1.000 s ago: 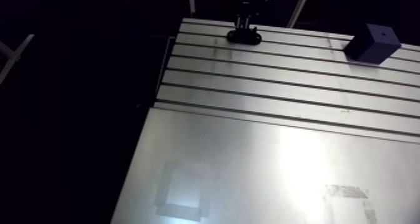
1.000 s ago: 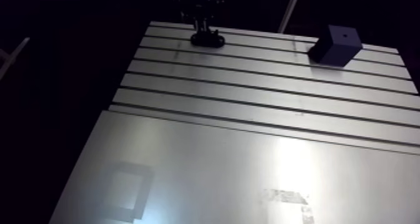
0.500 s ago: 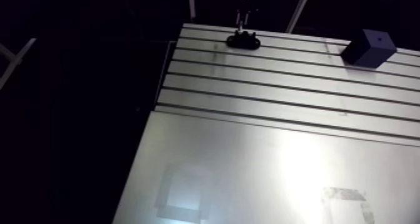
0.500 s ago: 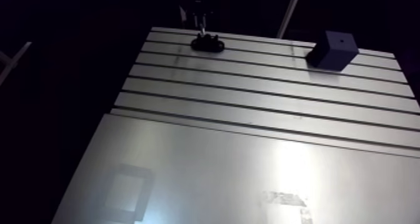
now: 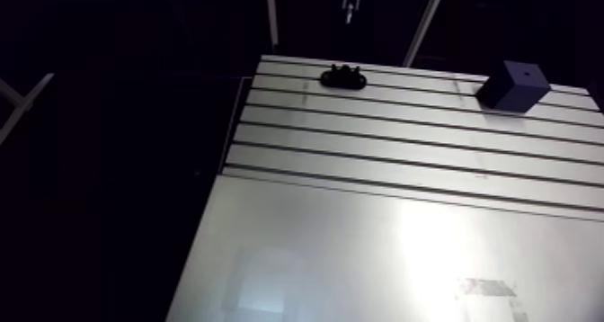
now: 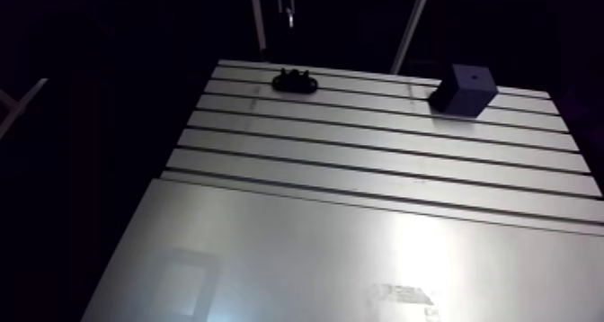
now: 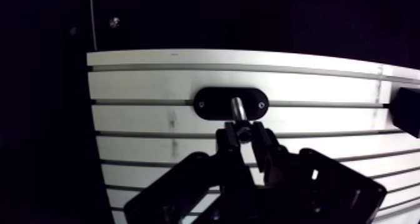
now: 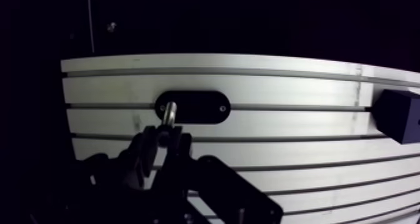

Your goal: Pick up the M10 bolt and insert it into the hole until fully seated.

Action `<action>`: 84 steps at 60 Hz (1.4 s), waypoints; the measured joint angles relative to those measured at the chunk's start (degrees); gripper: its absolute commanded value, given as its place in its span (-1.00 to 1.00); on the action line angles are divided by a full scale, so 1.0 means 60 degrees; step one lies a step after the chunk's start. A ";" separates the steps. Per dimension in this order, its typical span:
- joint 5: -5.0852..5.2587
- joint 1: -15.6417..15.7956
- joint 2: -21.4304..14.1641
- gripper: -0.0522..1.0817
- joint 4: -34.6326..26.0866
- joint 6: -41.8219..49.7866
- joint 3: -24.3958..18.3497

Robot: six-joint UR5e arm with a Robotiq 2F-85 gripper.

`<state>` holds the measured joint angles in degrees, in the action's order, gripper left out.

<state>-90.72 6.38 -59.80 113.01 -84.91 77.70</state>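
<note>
M10 bolt (image 7: pixel 238 112), silvery cylinder, clamped in pincer (image 7: pixel 245 139)

The slotted aluminium table (image 5: pixel 377 137) fills the right and lower part of the arm view, with its grooved section above a smooth plate (image 5: pixel 297 227). A bright glare (image 5: pixel 431 245) lies on the plate at lower right, beside faint square tape marks (image 5: pixel 490 291) (another sits lower centre-left). Everything around is dark, and two pale struts (image 5: pixel 424 24) rise at the top
</note>
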 measured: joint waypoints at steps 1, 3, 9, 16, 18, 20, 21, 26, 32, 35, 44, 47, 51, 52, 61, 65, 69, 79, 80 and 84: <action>0.0007 -0.0010 -0.0011 0.99 -0.0106 -0.0005 -0.0067; 0.0020 -0.0035 -0.0031 0.99 -0.0347 -0.0017 -0.0221; 0.0054 -0.0135 -0.0081 0.99 -0.1061 -0.0056 -0.0666; 0.0081 -0.0308 -0.0126 0.99 -0.1838 -0.0160 -0.1129; 0.0087 -0.0369 -0.0138 0.99 -0.2039 -0.0199 -0.1247; 0.0092 -0.0429 -0.0149 0.99 -0.2220 -0.0239 -0.1352; 0.0096 -0.0463 -0.0153 0.99 -0.2319 -0.0261 -0.1411; 0.0105 -0.0638 -0.0174 0.99 -0.2757 -0.0377 -0.1661; 0.0113 -0.0861 -0.0194 0.99 -0.3236 -0.0535 -0.1922; 0.0116 -0.0978 -0.0201 0.99 -0.3456 -0.0622 -0.2042; 0.0119 -0.1344 -0.0217 0.99 -0.4049 -0.0893 -0.2354; 0.0117 -0.1468 -0.0221 0.99 -0.4218 -0.0979 -0.2443; 0.0114 -0.1631 -0.0223 0.99 -0.4421 -0.1089 -0.2553; 0.0113 -0.1676 -0.0224 0.99 -0.4472 -0.1119 -0.2581; 0.0100 -0.2057 -0.0225 0.99 -0.4842 -0.1373 -0.2784; 0.0093 -0.2230 -0.0224 0.99 -0.4981 -0.1486 -0.2863; 0.0086 -0.2401 -0.0222 0.99 -0.5102 -0.1593 -0.2932; 0.0062 -0.2826 -0.0200 0.99 -0.5356 -0.1843 -0.3080; 0.0059 -0.2872 -0.0196 0.99 -0.5380 -0.1869 -0.3095; 0.0047 -0.3063 -0.0179 0.99 -0.5470 -0.1972 -0.3156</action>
<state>-90.44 -12.00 -60.87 80.19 -96.74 58.76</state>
